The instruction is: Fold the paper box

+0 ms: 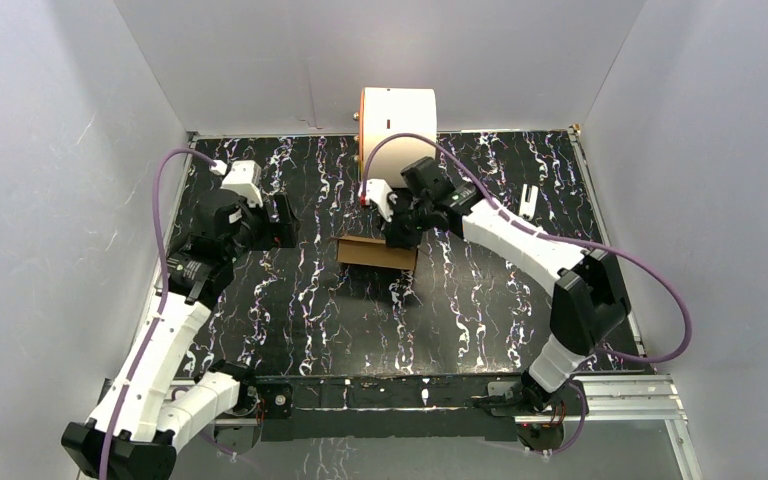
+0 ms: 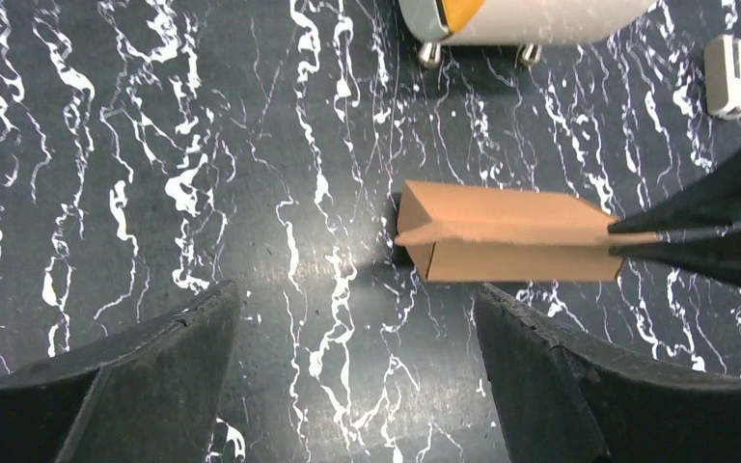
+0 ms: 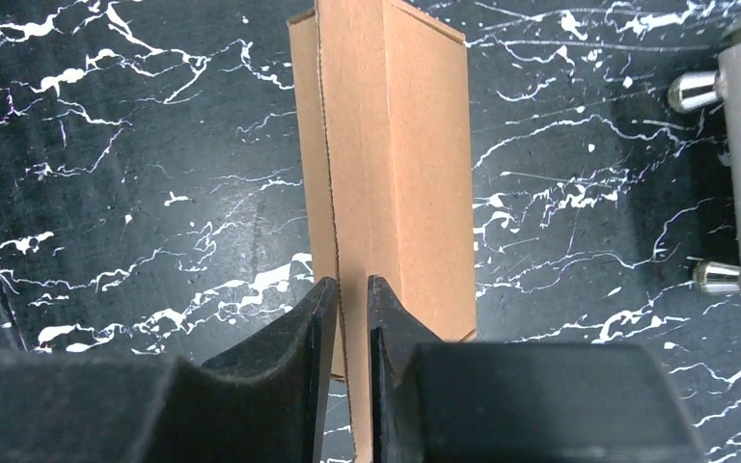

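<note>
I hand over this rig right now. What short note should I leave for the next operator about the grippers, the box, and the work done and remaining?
Left gripper: open, holds nothing, hovers to the left of the paper box.
Right gripper: shut on a thin cardboard edge along the box's top.
Box: held up above mid-table, in front of the white cylinder, apart from it.
Done: it already has a carton shape.
Left: the end facing the left arm looks open, and the pinched edge seems not tucked in yet.

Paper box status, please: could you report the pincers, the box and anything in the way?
Right pincer shut on paper box edge. Left pincer open, hovering apart. White cylinder behind box, not touching.
</note>
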### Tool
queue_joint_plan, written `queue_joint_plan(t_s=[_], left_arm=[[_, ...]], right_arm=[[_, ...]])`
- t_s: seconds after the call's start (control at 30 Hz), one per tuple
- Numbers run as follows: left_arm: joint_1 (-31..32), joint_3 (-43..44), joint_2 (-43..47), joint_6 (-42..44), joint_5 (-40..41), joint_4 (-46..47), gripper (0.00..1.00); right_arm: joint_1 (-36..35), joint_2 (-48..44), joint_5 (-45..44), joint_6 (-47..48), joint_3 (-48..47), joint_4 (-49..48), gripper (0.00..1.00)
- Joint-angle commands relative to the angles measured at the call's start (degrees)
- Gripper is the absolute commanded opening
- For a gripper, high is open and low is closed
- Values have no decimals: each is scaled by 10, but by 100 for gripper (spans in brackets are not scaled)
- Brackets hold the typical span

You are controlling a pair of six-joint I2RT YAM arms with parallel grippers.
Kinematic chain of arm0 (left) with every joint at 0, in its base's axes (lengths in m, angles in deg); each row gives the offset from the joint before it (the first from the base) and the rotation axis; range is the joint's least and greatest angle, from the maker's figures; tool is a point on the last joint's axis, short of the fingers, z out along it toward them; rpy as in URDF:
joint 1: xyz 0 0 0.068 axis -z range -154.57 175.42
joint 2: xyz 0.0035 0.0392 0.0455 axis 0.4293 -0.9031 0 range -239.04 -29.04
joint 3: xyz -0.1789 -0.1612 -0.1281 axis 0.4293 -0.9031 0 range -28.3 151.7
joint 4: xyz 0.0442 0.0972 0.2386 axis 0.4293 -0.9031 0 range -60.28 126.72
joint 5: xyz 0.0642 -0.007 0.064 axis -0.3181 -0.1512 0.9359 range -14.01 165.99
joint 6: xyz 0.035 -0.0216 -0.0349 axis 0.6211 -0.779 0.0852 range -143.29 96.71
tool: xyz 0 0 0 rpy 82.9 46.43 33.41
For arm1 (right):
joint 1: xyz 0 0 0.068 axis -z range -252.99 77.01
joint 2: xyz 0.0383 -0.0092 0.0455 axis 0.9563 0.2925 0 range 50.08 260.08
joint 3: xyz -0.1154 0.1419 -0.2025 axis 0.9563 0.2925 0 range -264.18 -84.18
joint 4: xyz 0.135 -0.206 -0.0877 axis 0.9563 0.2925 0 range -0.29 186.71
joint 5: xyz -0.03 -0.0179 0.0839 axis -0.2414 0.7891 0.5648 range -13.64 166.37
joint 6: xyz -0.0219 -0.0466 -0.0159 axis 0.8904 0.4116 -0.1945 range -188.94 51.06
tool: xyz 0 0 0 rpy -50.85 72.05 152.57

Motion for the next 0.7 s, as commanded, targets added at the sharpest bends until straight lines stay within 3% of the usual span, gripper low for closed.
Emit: queue_joint_plan(t_s=[0.0, 0.37, 0.67], left_arm=[[-3, 14, -8, 19, -35, -34, 89], [-3, -14, -56, 16, -76, -2, 89], [-3, -14, -107, 28, -96, 12, 89]], right_arm=[[32, 34, 76, 0, -48, 50, 24], [108, 91, 124, 9, -96, 27, 20], [113, 49, 85, -52, -91, -8, 51]])
